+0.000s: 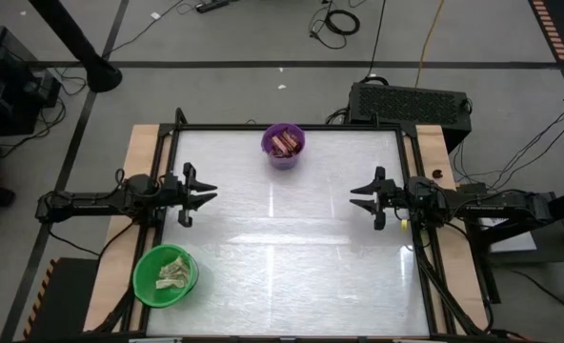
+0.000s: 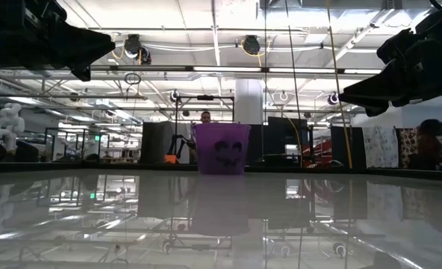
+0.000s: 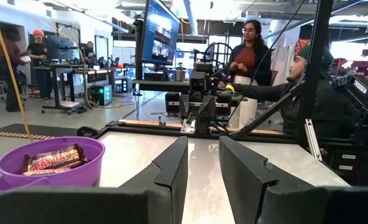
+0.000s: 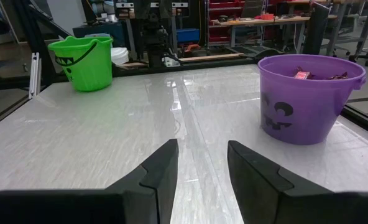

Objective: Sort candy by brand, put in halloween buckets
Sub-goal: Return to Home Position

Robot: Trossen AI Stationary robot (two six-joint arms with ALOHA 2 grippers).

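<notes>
In the high view we see the left tool [image 1: 206, 194] at the middle left of the frame and the right tool [image 1: 358, 195] at the middle right. Both hang above the worktop [image 1: 292, 257] with their fingers spread apart. The purple bucket [image 1: 266, 149] stands at upper centre and holds the dark brown bars [image 1: 284, 144]. The green bucket [image 1: 141, 282] sits at lower left, with the pale wrappers [image 1: 173, 273] inside.

High view: overhead, straight down, whole table [image 1: 282, 248]
Low view: table-top level, looking across at the purple bucket [image 2: 222, 149]
Wrist views: low, facing each other across the table
Shared: purple bucket, all four
</notes>
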